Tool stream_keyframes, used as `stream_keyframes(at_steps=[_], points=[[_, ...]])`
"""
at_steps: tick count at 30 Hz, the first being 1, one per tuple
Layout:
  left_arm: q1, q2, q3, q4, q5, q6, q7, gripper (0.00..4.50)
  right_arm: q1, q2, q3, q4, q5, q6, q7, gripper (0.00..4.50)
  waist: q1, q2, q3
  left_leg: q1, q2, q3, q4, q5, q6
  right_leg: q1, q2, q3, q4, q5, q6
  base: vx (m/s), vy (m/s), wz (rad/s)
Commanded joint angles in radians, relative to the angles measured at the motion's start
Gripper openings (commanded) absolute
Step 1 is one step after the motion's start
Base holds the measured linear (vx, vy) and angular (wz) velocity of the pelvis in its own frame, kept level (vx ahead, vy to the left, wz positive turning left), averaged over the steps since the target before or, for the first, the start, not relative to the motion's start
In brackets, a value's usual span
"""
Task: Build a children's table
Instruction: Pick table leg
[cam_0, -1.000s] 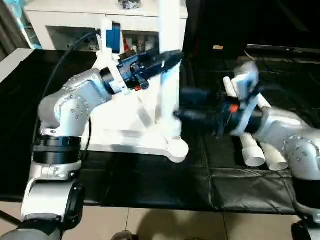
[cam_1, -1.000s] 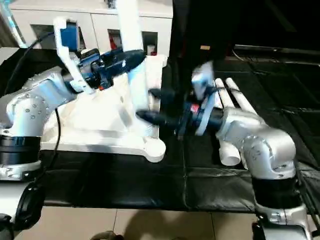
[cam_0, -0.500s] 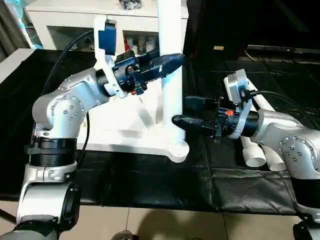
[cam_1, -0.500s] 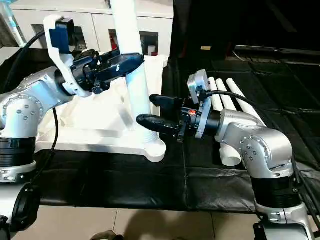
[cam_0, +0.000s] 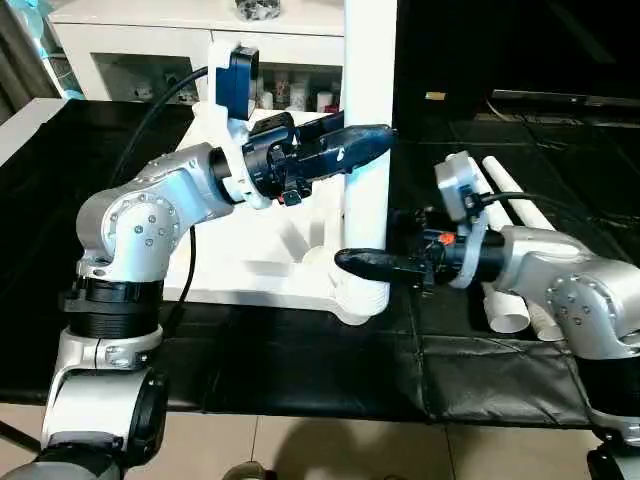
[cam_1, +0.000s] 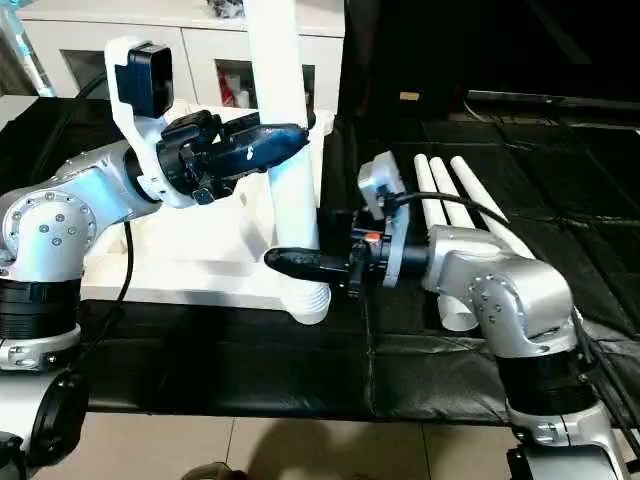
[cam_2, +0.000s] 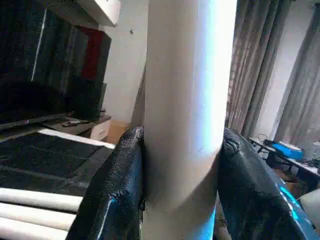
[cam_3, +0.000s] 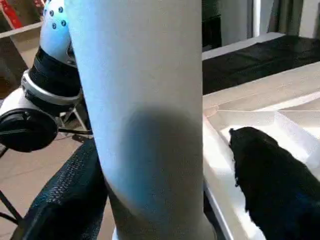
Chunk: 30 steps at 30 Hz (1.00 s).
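While the top (cam_0: 250, 250) lies underside-up on the black bench (cam_0: 300, 370), one leg (cam_0: 368, 130) stands upright in its near corner socket (cam_0: 362, 298), the threaded end showing just above the socket rim. That corner sits close to the bench's front edge, between the two arms.

The left end effector (cam_0: 362, 145) reaches in from the left at mid-height of the leg. In the left wrist view its two black fingers (cam_2: 117, 195) press against opposite sides of the white tube, so it is closed on the leg at about half its spread.

The right end effector (cam_1: 295, 262) comes in from the right, low down, level with the base of the leg just above the socket. In the right wrist view one finger (cam_3: 65, 200) lies against the leg on one side, while the other finger (cam_3: 272, 185) stands apart from it on the far side, with a strip of the top visible in the gap. The jaws are therefore spread wider than the tube and straddle it without clamping.

Three more legs (cam_1: 450, 200) lie side by side on the bench to the right of the top, behind the right forearm, their open ends toward the front edge.

Behind the bench stands a white cabinet (cam_0: 150, 40) with small items on its shelf. Pale floor tiles (cam_0: 350, 450) show below the bench's front edge.
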Motion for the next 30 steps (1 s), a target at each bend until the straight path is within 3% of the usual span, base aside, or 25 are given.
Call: stream_keyframes(at_steps=[1, 14, 15, 16, 23, 30], points=[[-0.015, 0.002, 0.009, -0.025, -0.016, 0.005, -0.002, 1.8, -0.017, -0.004, -0.001, 0.007, -0.014, 0.006, -0.001, 3.39, 0.001, -0.001, -0.072, 0.022, 0.068, -0.022, -0.063, -0.137, 0.008, 0.054, -0.086, 0.046, -0.067, -0.171, -0.228, 0.0, 0.0, 0.0], [-0.022, -0.003, 0.019, -0.009, -0.014, 0.003, 0.034, 1.8, -0.015, 0.009, -0.004, 0.012, -0.013, 0.002, -0.02, 2.19, 0.001, 0.002, -0.073, 0.022, 0.069, -0.023, -0.063, -0.13, 0.007, 0.054, -0.085, 0.046, -0.065, -0.162, -0.227, 0.0, 0.0, 0.0], [-0.023, -0.003, 0.019, -0.008, -0.016, 0.004, 0.033, 2.36, -0.014, 0.009, -0.005, 0.011, -0.012, 0.003, -0.021, 2.16, 0.0, 0.001, -0.072, 0.023, 0.069, -0.023, -0.063, -0.136, 0.005, 0.053, -0.085, 0.046, -0.067, -0.169, -0.226, 0.0, 0.0, 0.0], [-0.023, -0.003, 0.019, -0.007, -0.016, 0.005, 0.032, 2.5, -0.014, 0.009, -0.005, 0.011, -0.012, 0.003, -0.022, 2.11, 0.0, 0.001, -0.073, 0.022, 0.069, -0.022, -0.063, -0.136, 0.005, 0.053, -0.084, 0.046, -0.065, -0.167, -0.225, 0.0, 0.0, 0.0], [-0.014, -0.013, 0.038, -0.02, -0.023, -0.005, 0.07, 2.96, -0.018, 0.029, -0.039, -0.003, -0.004, -0.006, -0.061, 2.0, 0.0, 0.003, -0.074, 0.022, 0.069, -0.023, -0.062, -0.129, 0.004, 0.053, -0.085, 0.045, -0.064, -0.159, -0.227, 0.0, 0.0, 0.0], [-0.003, -0.059, 0.014, -0.058, 0.063, -0.042, 0.22, 3.37, -0.023, 0.043, -0.051, -0.014, -0.011, -0.022, -0.095, 1.96, -0.001, 0.003, -0.074, 0.021, 0.071, -0.025, -0.063, -0.135, -0.004, 0.056, -0.085, 0.046, -0.063, -0.143, -0.225, 0.0, 0.0, 0.0]])
